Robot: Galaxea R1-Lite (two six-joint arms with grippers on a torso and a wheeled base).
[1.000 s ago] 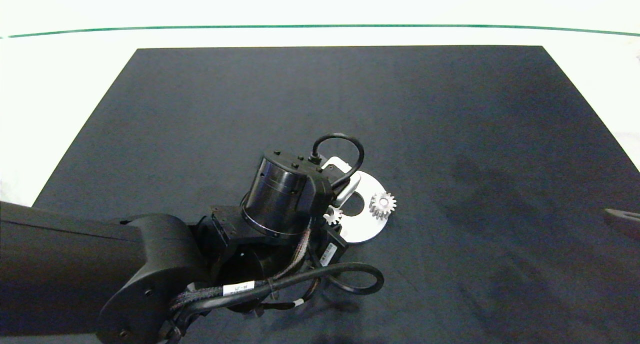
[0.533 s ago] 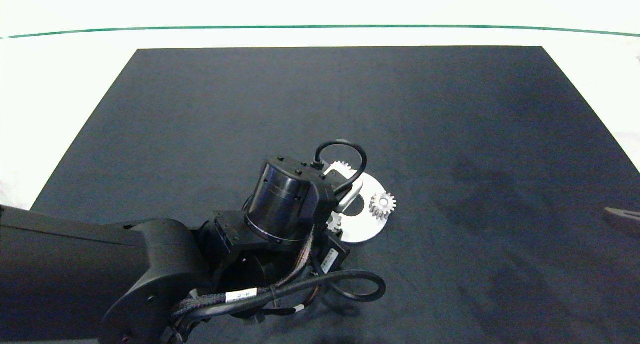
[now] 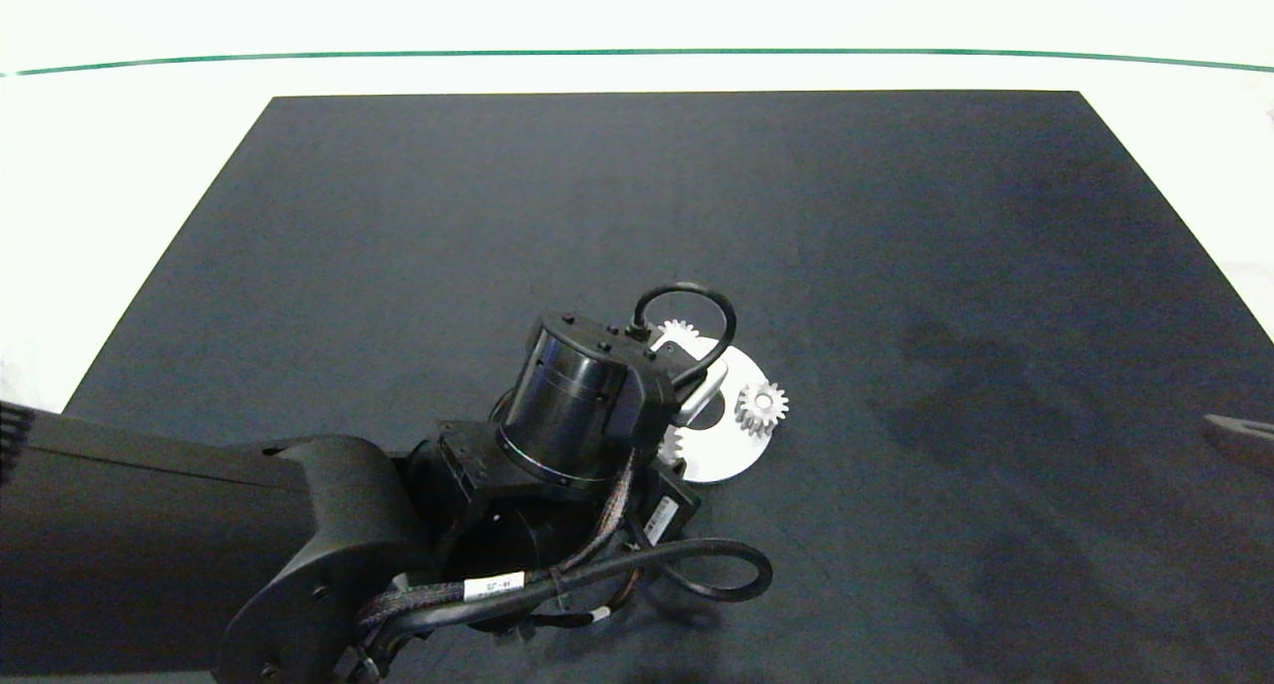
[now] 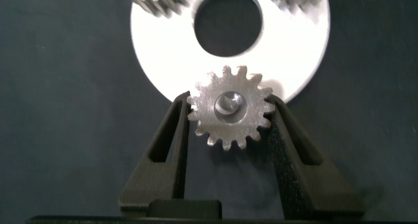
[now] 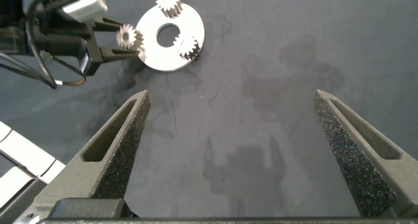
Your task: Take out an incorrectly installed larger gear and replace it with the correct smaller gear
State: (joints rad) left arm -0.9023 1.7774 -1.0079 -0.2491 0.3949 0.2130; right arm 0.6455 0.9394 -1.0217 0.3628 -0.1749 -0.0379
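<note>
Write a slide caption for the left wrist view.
Left end effector grips the larger gear at the white disc's edge.

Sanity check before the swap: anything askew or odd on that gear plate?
One thing: the larger gear between the left gripper fingers overhangs the white disc edge. Right gripper is open, well clear.

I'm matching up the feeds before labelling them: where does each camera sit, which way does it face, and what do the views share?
Head view: above the table, looking down; left arm over the white disc.
Left wrist view: on the left arm, facing down at the left gripper, fingers closed on a gear at the disc's edge.
Right wrist view: on the right arm, facing across the mat; right gripper open.
Shared: the disc and its gears appear in all three.
</note>
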